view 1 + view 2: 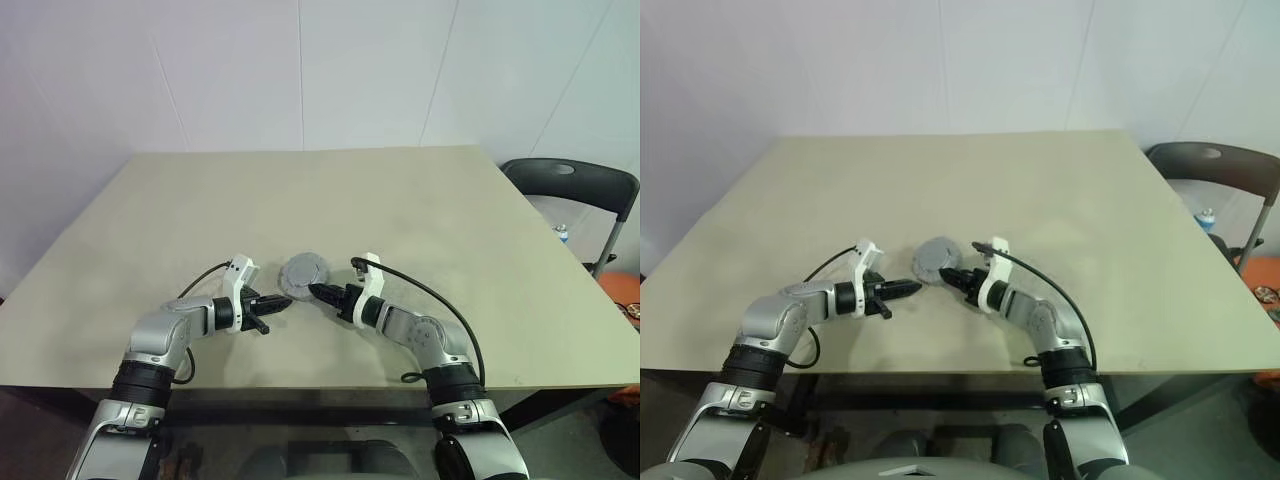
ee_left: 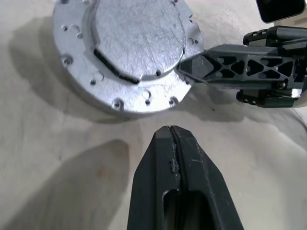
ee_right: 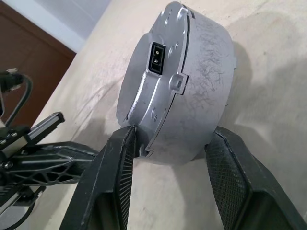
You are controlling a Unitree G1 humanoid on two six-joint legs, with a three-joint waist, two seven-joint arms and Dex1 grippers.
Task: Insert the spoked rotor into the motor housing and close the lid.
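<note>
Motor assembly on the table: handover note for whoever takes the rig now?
Left gripper: shut, empty, beside the assembly, not touching it.
Right gripper: fingers straddle the round grey metal motor assembly, one finger at the rim, the other at the far side; grip not confirmed.
Assembly sits near the front middle of the beige table, looks closed, flat grey lid on top.
Done: rotor apparently inside, though hidden.
Left: check lid seating, release.

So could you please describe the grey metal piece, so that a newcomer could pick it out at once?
Look at the beige table, near its front edge. Between the two tools lies the closed motor housing, the right tool at its rim. It is a round, flat, scratched silver-grey drum with small screw holes, the one object on the table.
</note>
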